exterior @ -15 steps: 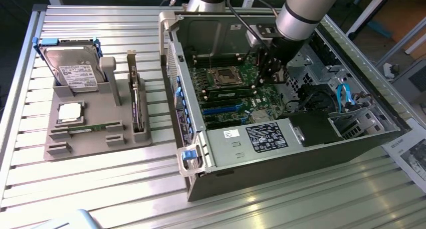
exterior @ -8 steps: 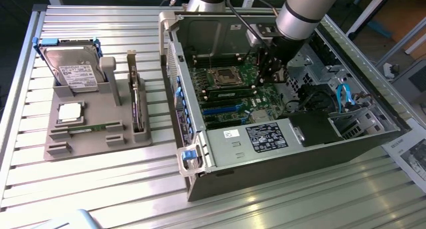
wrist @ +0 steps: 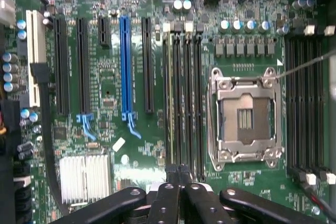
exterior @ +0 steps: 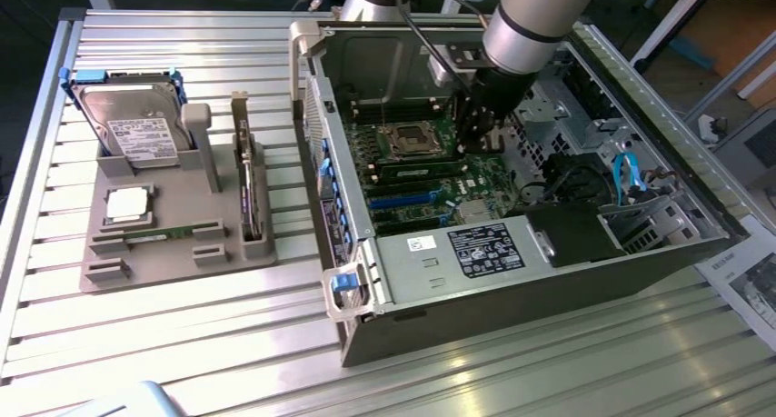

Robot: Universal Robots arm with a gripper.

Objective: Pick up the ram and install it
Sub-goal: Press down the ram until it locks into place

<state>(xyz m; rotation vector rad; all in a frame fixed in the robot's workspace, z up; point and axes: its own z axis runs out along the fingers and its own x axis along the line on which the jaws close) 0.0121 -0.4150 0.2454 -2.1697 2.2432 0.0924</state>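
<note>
Inside the computer case [exterior: 363,281], side walls and the silver power supply [exterior: 580,235] crowd the open motherboard [wrist: 105,87].

green motherboard [wrist: 131,129] w/ black slots plus one blue slot [wrist: 125,64] and a white slot [wrist: 34,59] at 9 o'clock, silver CPU socket [wrist: 244,116] at 3, silver finned heatsink [wrist: 84,178] at 7, black gripper [wrist: 178,182] at 6, grey holder tray [exterior: 170,235], ribbed silver table [exterior: 182,344].

Open computer case [exterior: 510,253], hard drive [exterior: 134,126] alongside
</note>
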